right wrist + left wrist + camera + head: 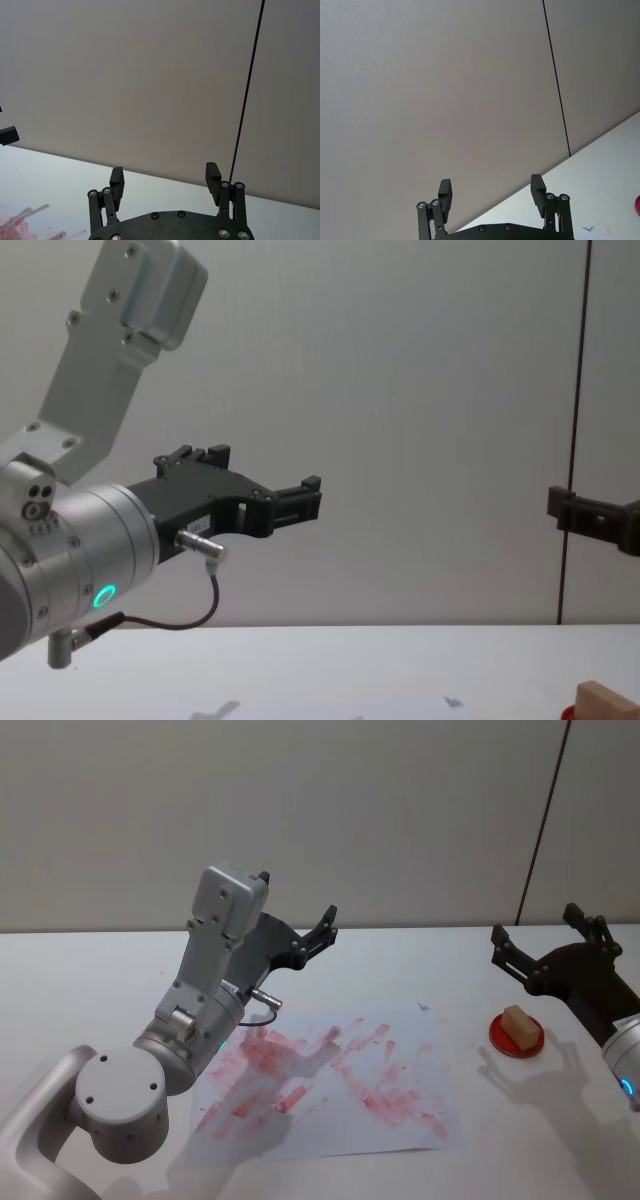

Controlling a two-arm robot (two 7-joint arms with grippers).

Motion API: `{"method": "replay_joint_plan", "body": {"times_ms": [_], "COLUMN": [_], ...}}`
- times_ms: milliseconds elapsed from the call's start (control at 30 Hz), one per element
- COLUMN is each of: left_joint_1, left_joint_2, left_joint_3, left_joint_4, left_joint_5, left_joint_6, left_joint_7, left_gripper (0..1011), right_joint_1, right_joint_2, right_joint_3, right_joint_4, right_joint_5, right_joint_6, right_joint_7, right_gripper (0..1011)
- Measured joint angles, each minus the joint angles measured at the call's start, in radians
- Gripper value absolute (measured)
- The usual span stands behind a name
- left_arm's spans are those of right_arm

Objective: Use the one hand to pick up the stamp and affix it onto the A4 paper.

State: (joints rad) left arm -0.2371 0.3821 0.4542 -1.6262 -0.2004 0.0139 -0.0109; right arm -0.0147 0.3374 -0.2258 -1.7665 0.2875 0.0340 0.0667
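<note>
Hovering unclenched near the three-o'clock stamp (517, 1021), the right gripper (535, 923) likely needed a square descent; the left gripper (298, 895) hung unclenched at eleven o'clock.

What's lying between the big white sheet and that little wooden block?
Nothing: in the head view, bare table separates the A4 paper from the stamp, which sits on a red disc.

Left gripper (295, 902) hangs raised over the paper's (425, 1055) far left corner, fingers spread wide. Right gripper (537, 925) hovers off the paper's right side, likewise spread.
</note>
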Motion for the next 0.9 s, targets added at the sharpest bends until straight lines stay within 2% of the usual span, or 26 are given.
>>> {"method": "replay_joint_plan", "body": {"times_ms": [900], "left_joint_1": [0.0], "left_joint_2": [0.0], "left_joint_3": [0.0], "left_joint_4": [0.0], "left_joint_5": [0.0], "left_joint_6": [0.0], "left_joint_7": [0.0], "left_gripper": [1001], "right_joint_1": [0.0], "right_joint_2": [0.0], "right_joint_3": [0.0], "right_joint_4": [0.0], "right_joint_5": [0.0], "right_joint_6": [0.0], "right_joint_7": [0.0], "right_gripper": [1001]}}
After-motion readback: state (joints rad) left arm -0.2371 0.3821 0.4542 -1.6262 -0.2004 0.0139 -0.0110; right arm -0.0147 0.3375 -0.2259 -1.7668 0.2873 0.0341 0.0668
